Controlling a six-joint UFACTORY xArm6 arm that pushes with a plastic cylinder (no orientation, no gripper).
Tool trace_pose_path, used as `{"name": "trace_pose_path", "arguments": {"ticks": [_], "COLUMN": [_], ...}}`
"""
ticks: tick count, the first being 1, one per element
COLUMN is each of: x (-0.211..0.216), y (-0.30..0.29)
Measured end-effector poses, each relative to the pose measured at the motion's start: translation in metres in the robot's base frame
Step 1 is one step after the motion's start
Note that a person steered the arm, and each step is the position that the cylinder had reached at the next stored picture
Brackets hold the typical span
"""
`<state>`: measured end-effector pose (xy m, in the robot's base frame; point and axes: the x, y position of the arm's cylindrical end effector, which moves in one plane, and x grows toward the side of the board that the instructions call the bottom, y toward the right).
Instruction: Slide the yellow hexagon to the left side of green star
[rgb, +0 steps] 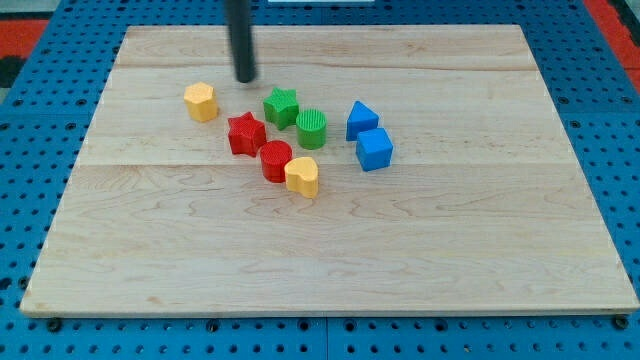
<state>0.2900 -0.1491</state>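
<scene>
The yellow hexagon (201, 101) sits on the wooden board toward the view's upper left. The green star (281, 105) lies to its right, with a gap between them. My tip (245, 79) rests on the board above that gap, right of and slightly above the hexagon, left of and above the star, touching neither.
A red star (245, 133) lies below the gap. A red cylinder (276, 160) and a yellow heart-like block (302, 176) sit below it. A green cylinder (312, 128) touches the green star's right. A blue triangle (361, 119) and a blue cube (375, 149) lie further right.
</scene>
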Motion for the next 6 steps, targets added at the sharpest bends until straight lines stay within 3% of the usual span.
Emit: {"name": "trace_pose_path", "arguments": {"ticks": [1,2,3,5,6], "x": [0.007,0.063,0.061,0.068,0.068], "y": [-0.066,-0.034,0.002,-0.012,0.041]}}
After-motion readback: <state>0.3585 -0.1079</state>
